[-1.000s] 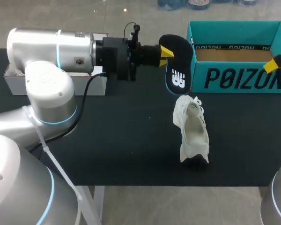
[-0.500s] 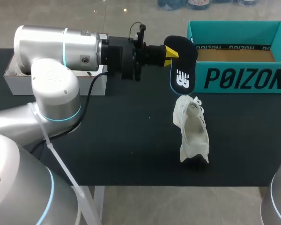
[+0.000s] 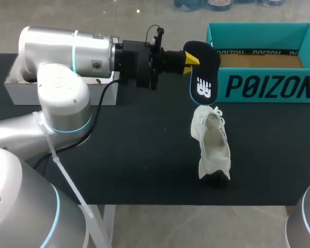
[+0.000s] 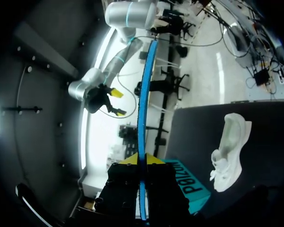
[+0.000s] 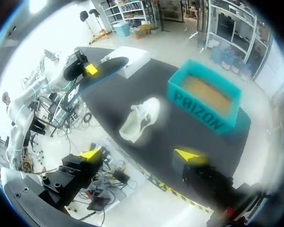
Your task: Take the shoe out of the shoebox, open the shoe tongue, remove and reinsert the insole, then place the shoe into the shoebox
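Black counter (image 3: 119, 155), head view: the white sneaker (image 3: 213, 147) lies out of the teal shoebox (image 3: 263, 85), just near of it. The left end effector (image 3: 191, 59) is clamped on the dark insole (image 3: 202, 72), held in the air over the sneaker's far end. Removal looks done; reinserting and boxing remain.

Left wrist view: the insole (image 4: 143, 94) runs edge-on between the clamped fingertips.

Right wrist view: the right end effector (image 5: 141, 154) is spread apart and empty, well apart from the sneaker (image 5: 139, 119).

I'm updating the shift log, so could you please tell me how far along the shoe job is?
Done: the white shoe lies on the table outside the teal shoebox, insole removed. In hand: the left gripper is shut on the dark insole, held in the air. The right gripper is open and empty. Left: reinsert the insole, return the shoe to the box.
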### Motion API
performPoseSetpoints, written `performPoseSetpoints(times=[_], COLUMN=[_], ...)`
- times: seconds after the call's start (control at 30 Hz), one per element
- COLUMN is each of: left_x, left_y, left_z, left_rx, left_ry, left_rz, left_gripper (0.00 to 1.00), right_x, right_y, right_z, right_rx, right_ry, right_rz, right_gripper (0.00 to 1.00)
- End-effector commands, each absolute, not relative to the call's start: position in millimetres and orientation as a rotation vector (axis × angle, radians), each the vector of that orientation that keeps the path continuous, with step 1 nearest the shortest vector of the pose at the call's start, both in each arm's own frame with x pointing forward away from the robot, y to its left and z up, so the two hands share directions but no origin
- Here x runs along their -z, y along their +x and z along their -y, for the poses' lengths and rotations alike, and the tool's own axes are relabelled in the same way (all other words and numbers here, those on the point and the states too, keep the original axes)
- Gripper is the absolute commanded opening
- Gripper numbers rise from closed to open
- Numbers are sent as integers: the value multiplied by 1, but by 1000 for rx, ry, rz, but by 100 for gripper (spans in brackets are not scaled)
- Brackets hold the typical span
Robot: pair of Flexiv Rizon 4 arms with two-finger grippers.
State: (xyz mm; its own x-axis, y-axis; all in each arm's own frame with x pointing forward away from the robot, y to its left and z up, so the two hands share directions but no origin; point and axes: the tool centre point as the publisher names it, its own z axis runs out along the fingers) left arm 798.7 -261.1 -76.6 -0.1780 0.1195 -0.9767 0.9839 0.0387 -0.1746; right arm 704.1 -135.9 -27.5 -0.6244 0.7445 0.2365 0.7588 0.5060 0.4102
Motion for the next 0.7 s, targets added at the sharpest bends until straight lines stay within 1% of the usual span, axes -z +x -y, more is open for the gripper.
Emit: performPoseSetpoints(times=[0.03, 0.7], left_x=[76, 75], left_y=[798, 797], left_z=[264, 265], left_rx=[1266, 1307], left_ry=[1196, 1190], left_rz=[-1442, -1453], left_gripper=[0, 0], right_x=[27, 27], right_y=[703, 703], right_z=[132, 132], right_rx=[753, 753], right_ry=[-1393, -1393], right_rz=[2682, 2682], right_gripper=[100, 100])
